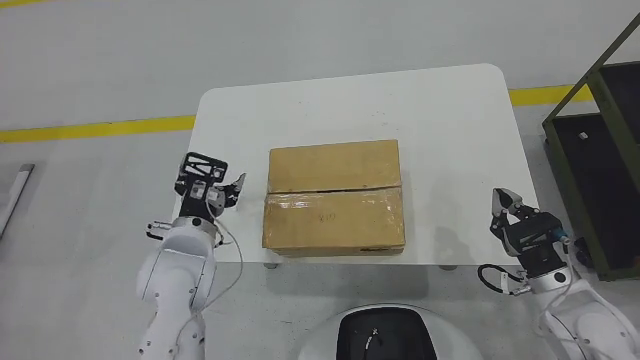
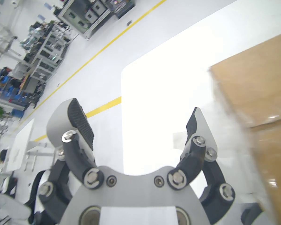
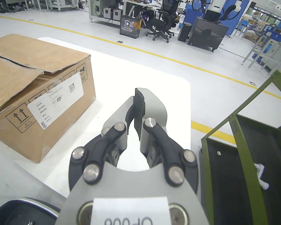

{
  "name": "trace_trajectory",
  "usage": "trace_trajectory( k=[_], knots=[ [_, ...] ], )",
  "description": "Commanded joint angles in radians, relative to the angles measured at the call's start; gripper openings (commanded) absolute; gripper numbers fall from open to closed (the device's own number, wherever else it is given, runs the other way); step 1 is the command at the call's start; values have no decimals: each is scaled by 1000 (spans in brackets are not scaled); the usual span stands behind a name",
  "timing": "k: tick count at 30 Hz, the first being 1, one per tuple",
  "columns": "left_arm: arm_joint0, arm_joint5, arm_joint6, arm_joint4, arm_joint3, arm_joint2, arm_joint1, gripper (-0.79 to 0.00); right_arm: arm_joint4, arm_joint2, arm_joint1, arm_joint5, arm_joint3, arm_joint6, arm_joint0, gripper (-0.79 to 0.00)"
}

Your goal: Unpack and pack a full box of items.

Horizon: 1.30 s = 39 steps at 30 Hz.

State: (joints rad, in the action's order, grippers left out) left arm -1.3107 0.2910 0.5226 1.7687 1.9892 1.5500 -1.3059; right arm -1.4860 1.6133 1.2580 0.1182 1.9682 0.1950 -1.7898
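The box (image 1: 334, 196), rectangular corrugated cardboard, is placed at the middle of the bench (image 1: 450, 110). Its shiny flaps (image 3: 37, 50) are shut along a ragged centre seam. As a full box, it is judged heavy and stiff-walled, so the flaps should be gripped at the seam edge. The left hand (image 2: 135, 120) is released beside the box. The right hand (image 3: 137, 108) is clenched on nothing.

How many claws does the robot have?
2. The left claw is open over the table beside the cardboard box's left side; the right claw is shut over the table's right side, near the green cart.
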Motion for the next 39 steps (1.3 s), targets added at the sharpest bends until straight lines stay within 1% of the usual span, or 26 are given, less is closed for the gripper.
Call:
trace_trajectory(
  k=[1,2,3,4,9,13,18,21,29,32,36,39],
  knots=[
    [4,24,14,-41,15,-87,-6,0,0,0,0,-1,-1,1,-1,-785],
    [9,45,15,-78,16,-127,-10,0,-1,1,0,-2,0,2,-2,-785],
    [18,46,26,-93,18,-150,-12,0,0,3,0,-2,0,2,-3,-785],
    [27,23,39,-108,17,-171,-16,0,0,5,0,-3,0,3,-5,-785],
    [88,99,55,-144,-30,-297,-25,0,4,20,-1,-2,1,9,-19,-785],
    [141,169,77,-98,-80,-380,-28,0,7,30,-1,-5,5,13,-28,-785],
    [196,215,105,-45,-133,-446,-32,0,11,46,-2,-4,7,13,-33,-785],
    [223,226,117,-2,-152,-466,-33,0,13,52,-3,-3,8,13,-32,-785],
    [267,224,142,100,-193,-475,-31,0,18,56,-2,-2,6,15,-31,-785],
    [284,249,149,173,-208,-482,-27,0,16,56,-2,-4,3,15,-28,-785],
    [295,307,146,276,-241,-506,-21,0,19,52,-2,-3,-2,15,-24,-785],
    [296,291,121,303,-253,-506,-20,0,19,50,-1,-3,-5,14,-21,-785]
  ],
)
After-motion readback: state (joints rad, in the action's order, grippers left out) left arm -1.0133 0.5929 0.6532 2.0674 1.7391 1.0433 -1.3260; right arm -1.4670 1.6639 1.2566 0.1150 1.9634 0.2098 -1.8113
